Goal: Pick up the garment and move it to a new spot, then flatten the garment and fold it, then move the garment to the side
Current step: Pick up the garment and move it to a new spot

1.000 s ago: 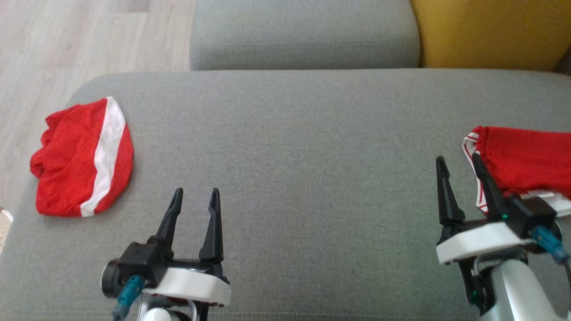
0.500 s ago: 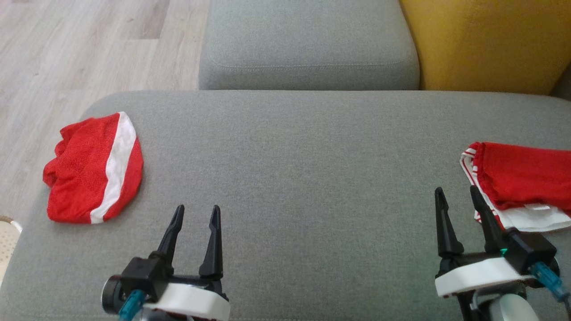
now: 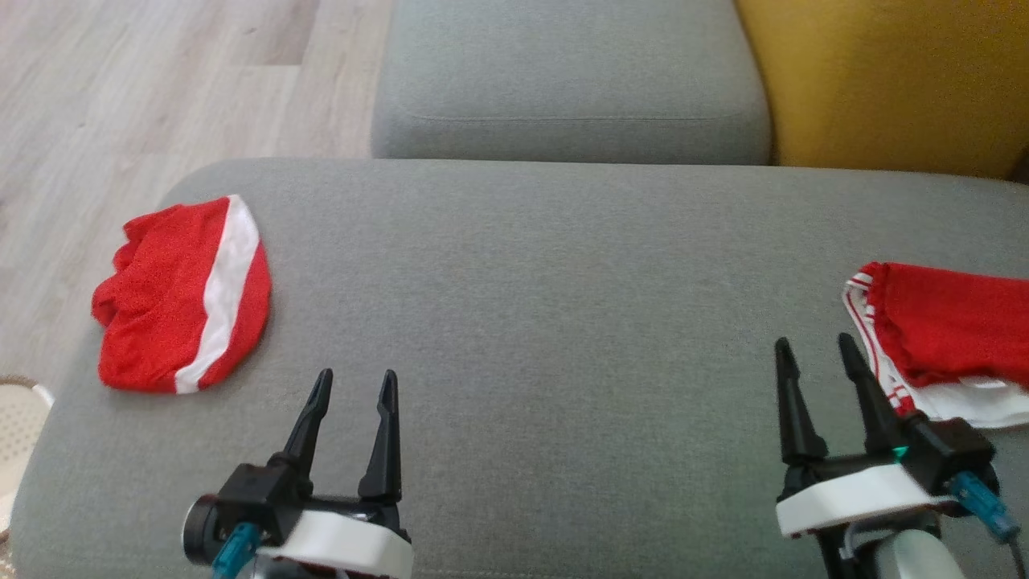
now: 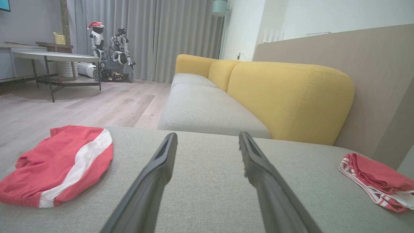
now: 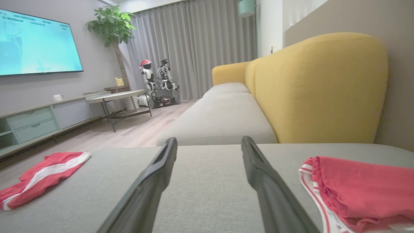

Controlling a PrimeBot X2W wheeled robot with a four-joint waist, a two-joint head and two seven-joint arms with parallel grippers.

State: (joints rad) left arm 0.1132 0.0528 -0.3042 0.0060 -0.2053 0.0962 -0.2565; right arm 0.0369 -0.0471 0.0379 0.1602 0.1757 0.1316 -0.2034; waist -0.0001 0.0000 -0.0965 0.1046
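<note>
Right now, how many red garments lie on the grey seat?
2. A white-striped garment near the seat's left end; a second garment at its right end, cut off by the head view's edge.

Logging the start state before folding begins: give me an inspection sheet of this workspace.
Surface: grey cushion, bare across the middle.
Job's things: crumpled red garment with a white stripe at the left end; red garment with white trim at the right end, cut off by the head view's edge.
Clutter: nothing seen on the cushion.
Grippers: left gripper and right gripper both open and empty; the right one is close beside the trimmed garment.
Cables: teal connector at the left wrist and the right wrist; nothing loose seen.
Surroundings: grey sofa seat, yellow backrest, wood floor, another robot, TV.
</note>
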